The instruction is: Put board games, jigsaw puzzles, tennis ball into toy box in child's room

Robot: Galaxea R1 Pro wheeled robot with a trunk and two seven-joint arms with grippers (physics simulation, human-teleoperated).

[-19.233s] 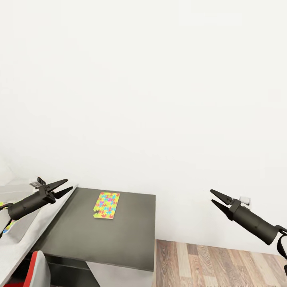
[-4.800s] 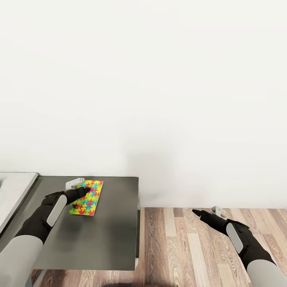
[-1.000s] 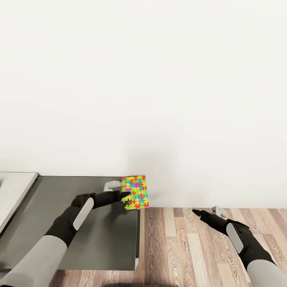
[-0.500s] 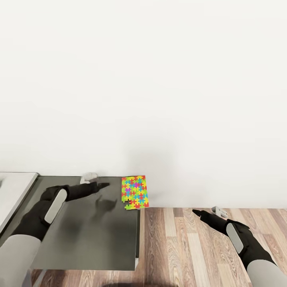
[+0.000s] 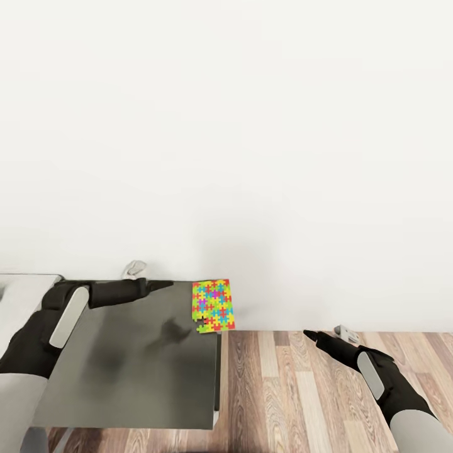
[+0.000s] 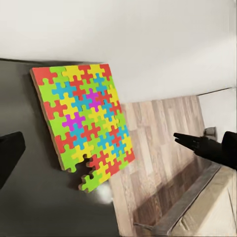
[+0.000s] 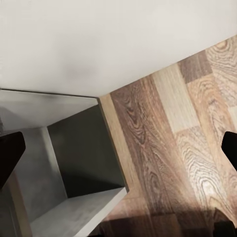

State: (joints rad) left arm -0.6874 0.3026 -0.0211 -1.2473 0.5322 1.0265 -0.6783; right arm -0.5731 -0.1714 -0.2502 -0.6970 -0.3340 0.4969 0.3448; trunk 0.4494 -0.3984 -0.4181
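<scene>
Since a second ago my left end effector [image 5: 165, 284] has stayed just left of the jigsaw puzzle [image 5: 213, 304], holding nothing, fingers wide apart. I judge the puzzle sits overhanging the dark desk [image 5: 126, 371] corner, lower centre, so an edge can be pinched. My right end effector [image 5: 309, 334] hovers over the floor [image 5: 302, 402], tips wide apart. No writing is readable.
</scene>
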